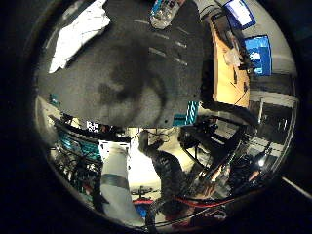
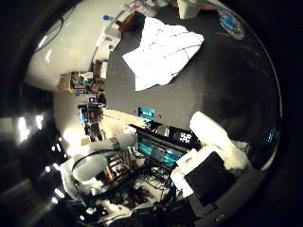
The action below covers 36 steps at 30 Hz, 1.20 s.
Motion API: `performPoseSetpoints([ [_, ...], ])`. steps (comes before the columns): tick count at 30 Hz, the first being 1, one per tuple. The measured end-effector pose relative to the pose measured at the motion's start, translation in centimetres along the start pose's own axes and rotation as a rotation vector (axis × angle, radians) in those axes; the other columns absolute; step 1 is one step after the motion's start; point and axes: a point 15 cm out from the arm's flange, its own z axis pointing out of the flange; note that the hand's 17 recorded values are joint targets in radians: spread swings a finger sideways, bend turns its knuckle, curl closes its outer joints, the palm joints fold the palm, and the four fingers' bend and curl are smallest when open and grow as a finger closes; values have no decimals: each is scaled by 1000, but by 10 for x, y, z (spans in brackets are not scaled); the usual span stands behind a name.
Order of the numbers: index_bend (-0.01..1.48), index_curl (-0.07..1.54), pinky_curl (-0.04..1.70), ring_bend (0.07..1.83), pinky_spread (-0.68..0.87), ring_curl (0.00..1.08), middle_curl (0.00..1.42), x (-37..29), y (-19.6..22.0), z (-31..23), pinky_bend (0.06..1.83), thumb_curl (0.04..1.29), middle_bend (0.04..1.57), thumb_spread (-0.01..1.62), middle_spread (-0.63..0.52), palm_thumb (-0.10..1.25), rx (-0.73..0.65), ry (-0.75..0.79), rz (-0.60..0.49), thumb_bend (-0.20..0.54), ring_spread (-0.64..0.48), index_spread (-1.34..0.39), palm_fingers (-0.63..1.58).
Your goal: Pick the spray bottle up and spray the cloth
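Closest to the palm, the white and black parts of the hand (image 2: 213,161) reach in at the edge of the thumb-side view, one white finger (image 2: 210,130) lying out over the rim of the dark table (image 2: 227,80); it looks fairly straight and nothing is held in it, though too little of the hand shows to judge how wide the rest stands. The hand hangs above the table's near edge, with a dark blurred shadow (image 1: 126,83) cast on the tabletop below the palm. Farther out on the same surface lies the white cloth (image 2: 163,49), crumpled and spread flat, its folds running diagonally across the table, well apart from the hand. Beyond that, at the table's far side, the spray bottle (image 1: 163,12) is only partly visible at the rim of the little-finger-side view: a clear body with a blue part, its long axis seeming to run away from the palm, though which way the nozzle points cannot be told. It stands apart from the cloth. Past the table edge are equipment racks (image 2: 156,149), a wooden desk (image 1: 229,73) and lit monitors (image 1: 256,53) in the room.
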Motion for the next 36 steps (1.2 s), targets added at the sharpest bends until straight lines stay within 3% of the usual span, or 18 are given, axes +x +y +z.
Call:
performPoseSetpoints([
  [14,245,388,325,179,385,180,273,-1,1,-1,266,384,175,1125,75,937,1,-1,9,-16,171,-381,105],
  [20,194,376,326,185,385,185,278,-2,4,-11,271,335,180,1120,75,751,28,3,-3,-33,182,-355,96],
  [27,157,331,333,204,386,210,290,16,13,-14,298,291,187,1107,94,600,57,-5,72,-32,190,-306,64],
  [30,161,311,333,212,386,225,297,10,27,7,307,283,189,1101,107,565,48,-61,110,-25,190,-292,58],
  [36,160,292,333,219,391,242,305,24,24,-2,323,279,193,1092,123,542,172,-101,208,-22,191,-283,64],
])
